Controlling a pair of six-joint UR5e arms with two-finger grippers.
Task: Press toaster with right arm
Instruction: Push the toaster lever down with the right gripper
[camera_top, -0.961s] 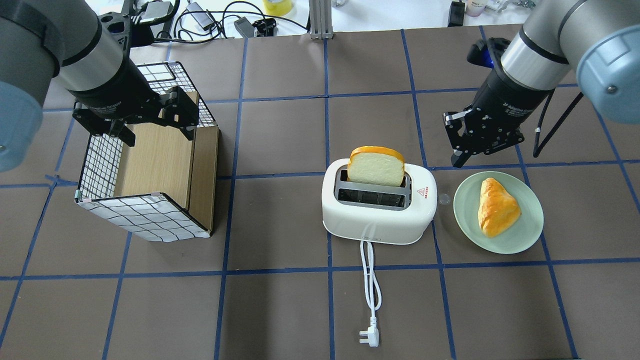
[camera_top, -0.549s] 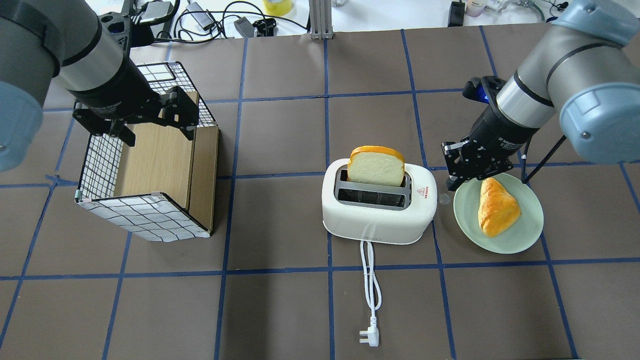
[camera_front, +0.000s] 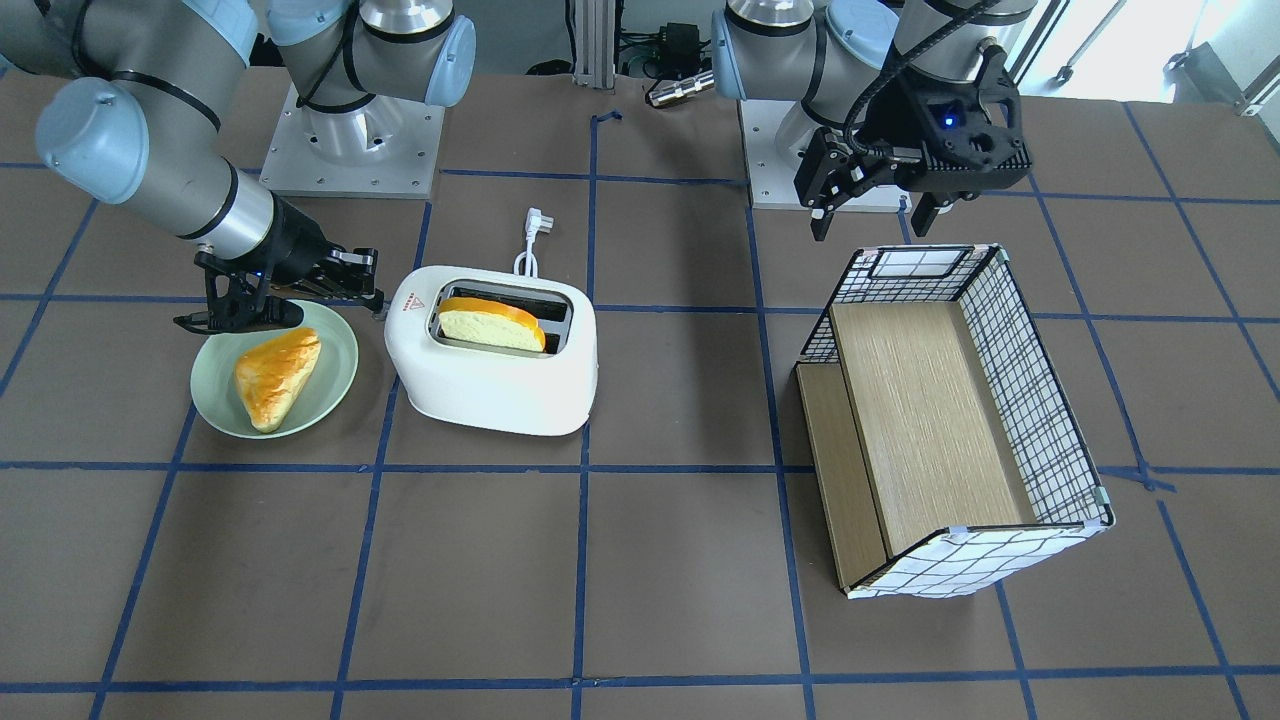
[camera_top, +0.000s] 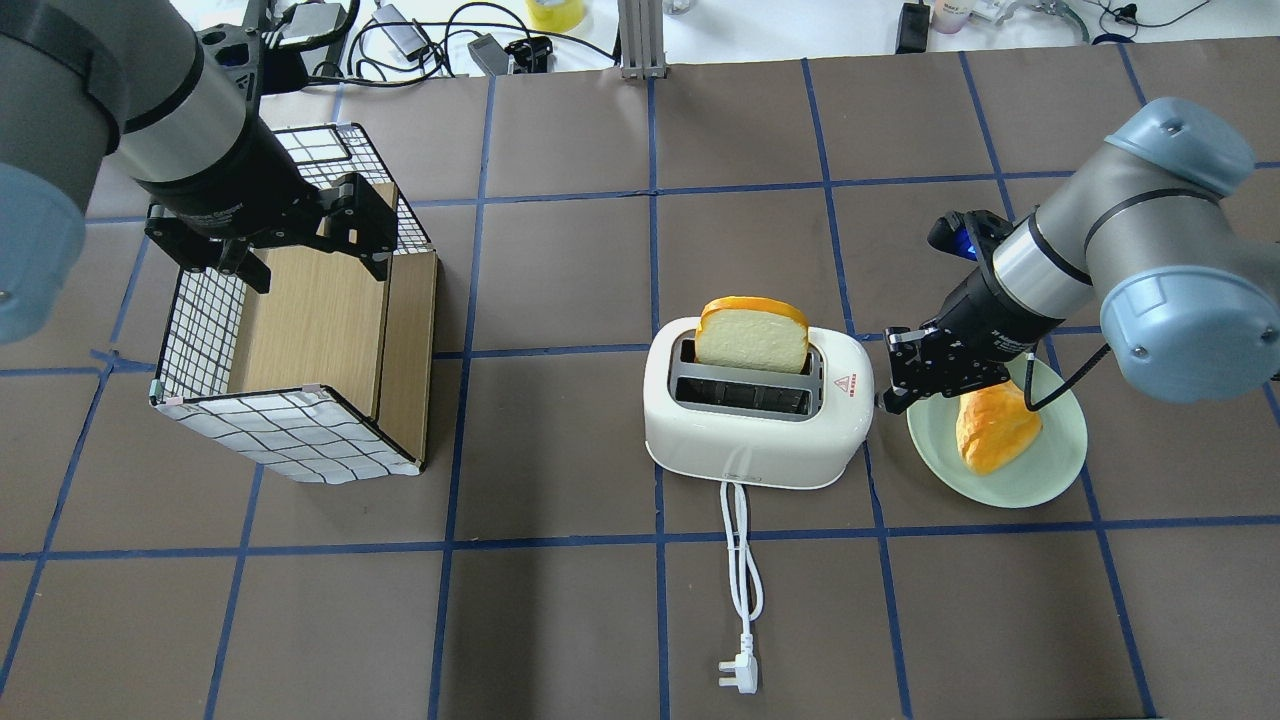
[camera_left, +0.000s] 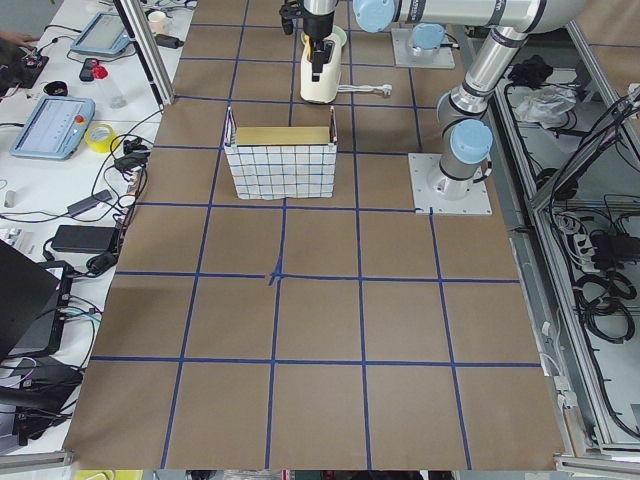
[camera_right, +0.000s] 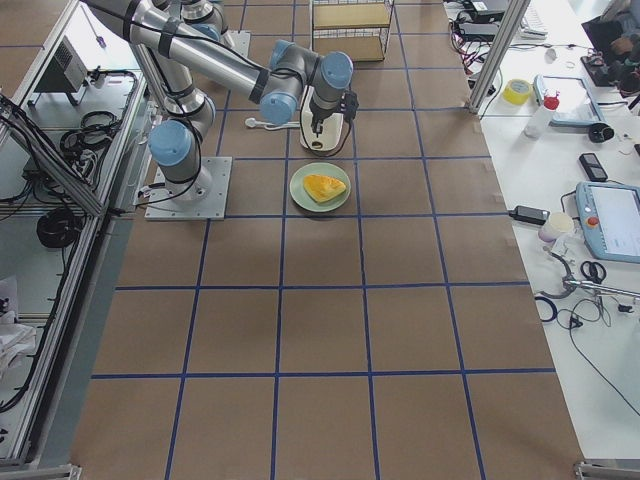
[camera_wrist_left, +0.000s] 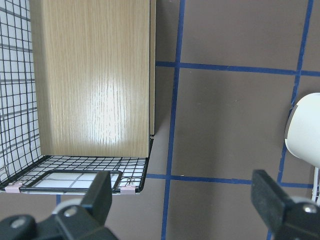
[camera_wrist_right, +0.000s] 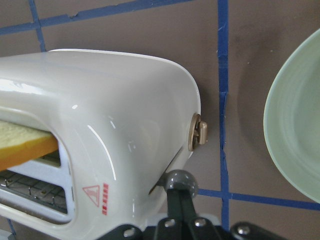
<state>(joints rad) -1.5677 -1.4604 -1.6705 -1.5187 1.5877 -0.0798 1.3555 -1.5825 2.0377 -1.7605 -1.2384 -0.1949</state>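
Note:
The white toaster (camera_top: 755, 425) stands mid-table with a slice of bread (camera_top: 752, 335) upright in its far slot. It also shows in the front view (camera_front: 490, 375) and in the right wrist view (camera_wrist_right: 115, 115). My right gripper (camera_top: 884, 403) is shut and empty, low at the toaster's right end. In the right wrist view its tip (camera_wrist_right: 178, 181) is over the toaster's lever, just beside the small knob (camera_wrist_right: 199, 134). It also shows in the front view (camera_front: 372, 298). My left gripper (camera_top: 315, 262) is open and empty above the wire basket (camera_top: 300, 440).
A pale green plate (camera_top: 1050, 475) with a golden pastry (camera_top: 995, 425) lies right of the toaster, under my right wrist. The toaster's white cord and plug (camera_top: 738, 675) trail toward the near edge. The wire basket with wooden boards lies on its side at the left.
My right gripper has come down and to the left, from above the plate's far side to the toaster's right end. The left arm has not moved.

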